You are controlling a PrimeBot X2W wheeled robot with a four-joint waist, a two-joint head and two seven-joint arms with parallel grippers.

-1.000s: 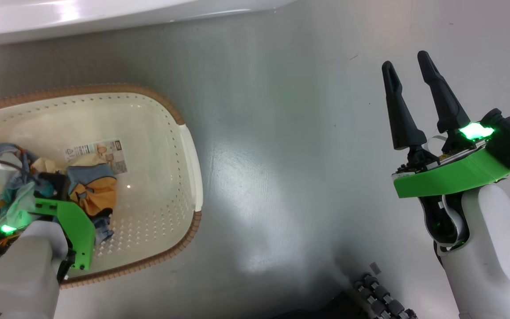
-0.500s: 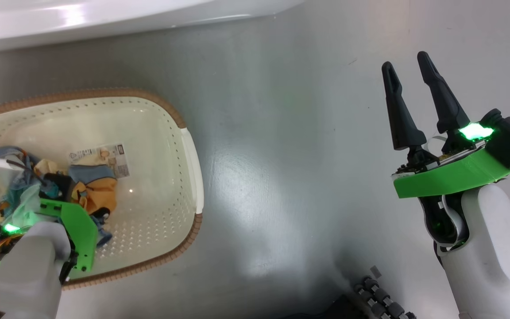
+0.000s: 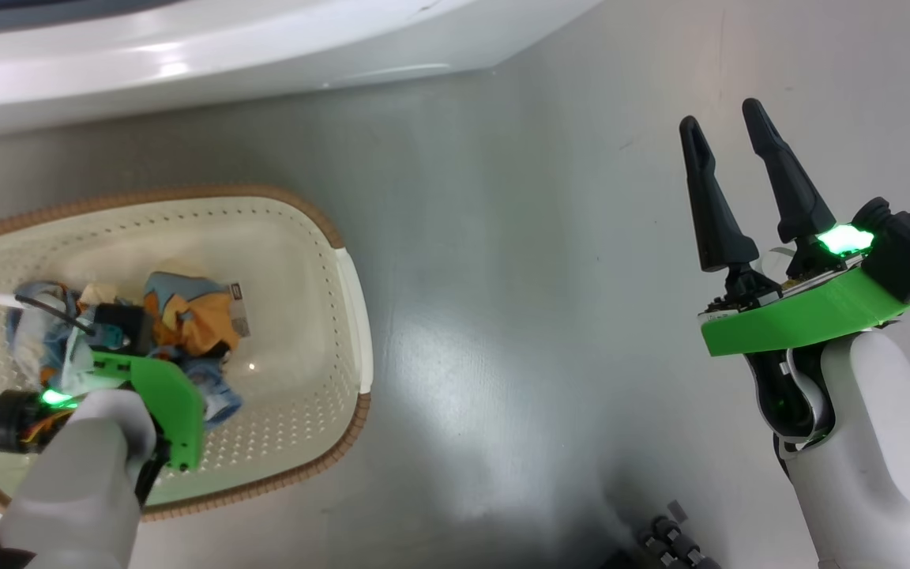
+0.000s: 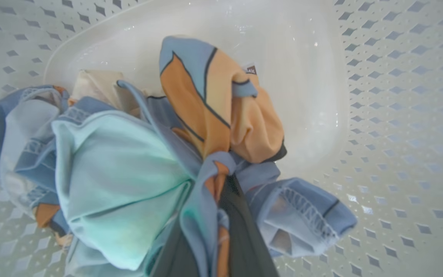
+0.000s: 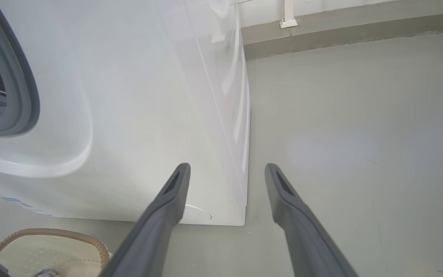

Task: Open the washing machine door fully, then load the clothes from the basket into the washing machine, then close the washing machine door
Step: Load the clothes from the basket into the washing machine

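Basket (image 3: pixel 342 278): sits on the grey floor (image 3: pixel 518 300) just in front of the washing machine (image 3: pixel 265 47), toward the robot's left; cream perforated walls, brown woven rim, a white handle on the side nearer the middle of the floor.
Clothes (image 3: pixel 190 320): a crumpled bundle of light blue and orange fabric inside the basket, lying toward its left half, with bare basket floor on the right.
Left gripper (image 4: pixel 221 188): reaches down into the basket, its two dark fingers (image 4: pixel 244 238) pressed together on a fold of the clothes; blue and orange cloth bunches around the tips.
Right gripper (image 3: pixel 722 118): hangs over bare floor well to the right of the basket, fingers spread apart with nothing between them.
Washing machine front: in the right wrist view the white panel (image 5: pixel 148 96) stands beyond the spread fingers, its lower right corner meeting the floor.
Gasket (image 5: pixel 25 88): the grey ring curves in at the left edge of that view, dark inside.
Round flap (image 5: pixel 198 214): low on the front, near the machine's bottom right corner.
Basket rim (image 5: pixel 52 232): peeks in at that view's lower left corner.
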